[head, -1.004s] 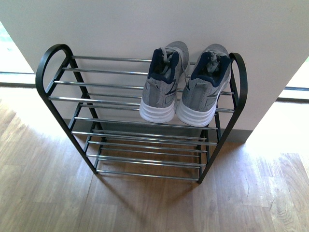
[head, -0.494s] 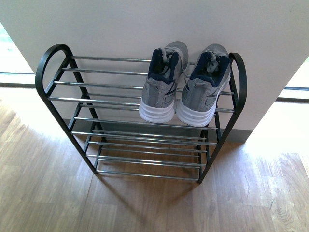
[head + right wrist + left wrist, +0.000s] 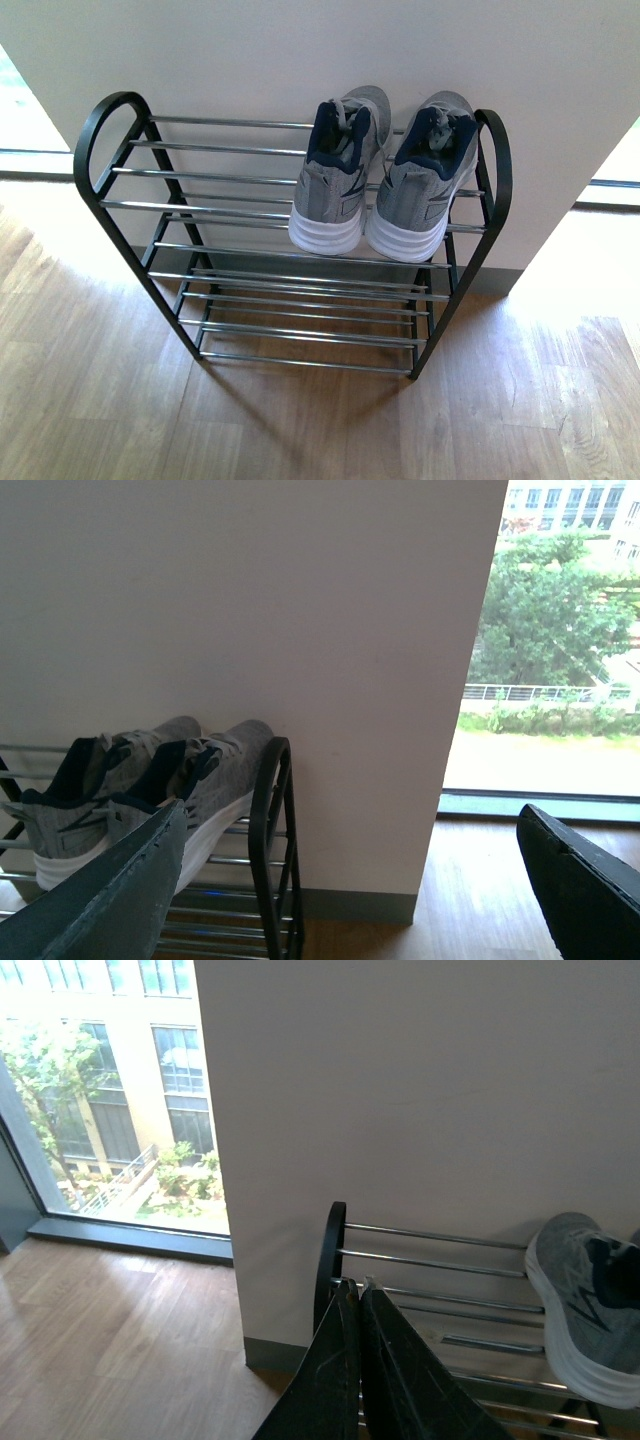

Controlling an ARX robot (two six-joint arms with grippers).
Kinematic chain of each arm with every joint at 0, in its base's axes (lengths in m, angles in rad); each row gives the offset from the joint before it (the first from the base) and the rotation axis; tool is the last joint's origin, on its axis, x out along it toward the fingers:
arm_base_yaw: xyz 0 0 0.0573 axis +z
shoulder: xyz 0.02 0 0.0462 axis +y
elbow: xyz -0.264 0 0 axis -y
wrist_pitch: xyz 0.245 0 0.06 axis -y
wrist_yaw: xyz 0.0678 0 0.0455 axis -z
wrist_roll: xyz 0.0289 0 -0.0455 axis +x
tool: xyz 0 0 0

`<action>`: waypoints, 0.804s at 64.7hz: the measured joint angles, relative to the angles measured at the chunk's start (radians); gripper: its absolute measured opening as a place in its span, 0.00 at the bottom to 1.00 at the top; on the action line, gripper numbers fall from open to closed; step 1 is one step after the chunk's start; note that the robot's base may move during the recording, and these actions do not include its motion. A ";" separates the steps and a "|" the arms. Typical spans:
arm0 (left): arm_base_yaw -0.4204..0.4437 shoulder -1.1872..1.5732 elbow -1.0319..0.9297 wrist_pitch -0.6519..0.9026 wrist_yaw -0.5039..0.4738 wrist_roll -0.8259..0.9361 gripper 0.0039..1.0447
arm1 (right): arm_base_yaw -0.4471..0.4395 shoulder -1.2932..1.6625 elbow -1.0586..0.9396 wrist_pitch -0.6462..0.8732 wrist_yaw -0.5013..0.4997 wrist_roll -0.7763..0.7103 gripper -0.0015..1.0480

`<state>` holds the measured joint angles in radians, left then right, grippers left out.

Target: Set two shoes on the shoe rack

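Note:
Two grey knit shoes stand side by side on the top tier of the shoe rack (image 3: 120, 140), at its right end, heels toward me: the left shoe (image 3: 335, 180) and the right shoe (image 3: 425, 190). Neither gripper shows in the front view. In the left wrist view my left gripper (image 3: 356, 1286) is shut and empty, back from the rack's left arched end (image 3: 330, 1260); one shoe (image 3: 580, 1300) sits far along the rods. In the right wrist view my right gripper (image 3: 350, 825) is wide open and empty, off the rack's right end (image 3: 270, 830), with both shoes (image 3: 140, 780) beyond it.
The rack stands against a white wall (image 3: 300, 50) on a wooden floor (image 3: 300, 430). Lower chrome tiers (image 3: 310, 310) hold nothing. Floor-height windows (image 3: 100, 1090) flank the wall on both sides.

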<state>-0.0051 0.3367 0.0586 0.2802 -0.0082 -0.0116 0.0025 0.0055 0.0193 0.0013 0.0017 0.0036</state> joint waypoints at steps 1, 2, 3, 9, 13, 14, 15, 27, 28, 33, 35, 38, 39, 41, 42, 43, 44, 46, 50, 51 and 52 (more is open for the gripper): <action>0.000 -0.007 -0.002 -0.004 0.005 0.000 0.01 | 0.000 0.000 0.000 0.000 0.000 0.000 0.91; 0.000 -0.010 -0.003 -0.006 0.006 0.000 0.01 | 0.000 0.000 0.000 0.000 0.000 0.000 0.91; 0.000 -0.016 -0.005 -0.010 0.008 0.000 0.01 | 0.000 0.000 0.000 0.000 0.000 0.000 0.91; 0.001 -0.042 -0.014 -0.029 0.008 0.000 0.01 | 0.000 0.000 0.000 0.000 0.000 0.000 0.91; 0.001 -0.059 -0.018 -0.037 0.008 0.000 0.01 | 0.000 0.000 0.000 0.000 0.000 0.000 0.91; 0.001 -0.062 -0.022 -0.033 0.008 0.000 0.01 | 0.000 0.000 0.000 0.000 0.000 0.000 0.91; 0.001 -0.069 -0.031 -0.024 0.008 0.000 0.01 | 0.000 0.000 0.000 0.000 0.000 0.000 0.91; 0.001 -0.119 -0.044 -0.059 0.008 0.003 0.01 | 0.000 0.000 0.000 0.000 -0.001 0.000 0.91; 0.001 -0.121 -0.044 -0.062 0.008 0.003 0.01 | 0.000 0.000 0.000 0.000 -0.001 0.000 0.91; 0.001 -0.138 -0.044 -0.080 0.008 0.003 0.01 | 0.000 0.000 0.000 0.000 0.000 0.000 0.91; 0.001 -0.145 -0.044 -0.087 0.008 0.003 0.01 | 0.000 0.000 0.000 0.000 0.000 0.000 0.91; 0.001 -0.156 -0.044 -0.098 0.008 0.003 0.01 | 0.000 0.000 0.000 0.000 0.000 0.000 0.91; 0.001 -0.158 -0.044 -0.101 0.008 0.003 0.01 | 0.000 0.000 0.000 0.000 0.000 0.000 0.91; 0.001 -0.184 -0.044 -0.129 0.008 0.003 0.01 | 0.000 0.000 0.000 0.000 0.000 0.000 0.91; 0.001 -0.209 -0.044 -0.168 0.008 0.003 0.01 | 0.000 0.000 0.000 0.000 0.000 0.000 0.91; 0.001 -0.224 -0.044 -0.190 0.008 0.003 0.01 | 0.000 0.000 0.000 0.000 0.000 0.000 0.91; 0.001 -0.253 -0.044 -0.229 0.008 0.003 0.01 | 0.000 0.000 0.000 0.000 0.000 0.000 0.91; 0.001 -0.288 -0.044 -0.262 0.008 0.003 0.01 | 0.000 0.000 0.000 0.000 0.000 0.000 0.91; 0.001 -0.317 -0.044 -0.273 0.008 0.003 0.01 | 0.000 0.000 0.000 0.000 0.000 0.000 0.91; 0.001 -0.317 -0.044 -0.274 0.008 0.003 0.01 | 0.000 0.000 0.000 0.000 0.001 0.000 0.91; 0.001 -0.318 -0.044 -0.275 0.007 0.003 0.01 | 0.000 0.000 0.000 0.000 0.001 0.000 0.91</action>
<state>-0.0044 0.0185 0.0143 0.0051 -0.0010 -0.0090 0.0025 0.0055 0.0193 0.0013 0.0025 0.0032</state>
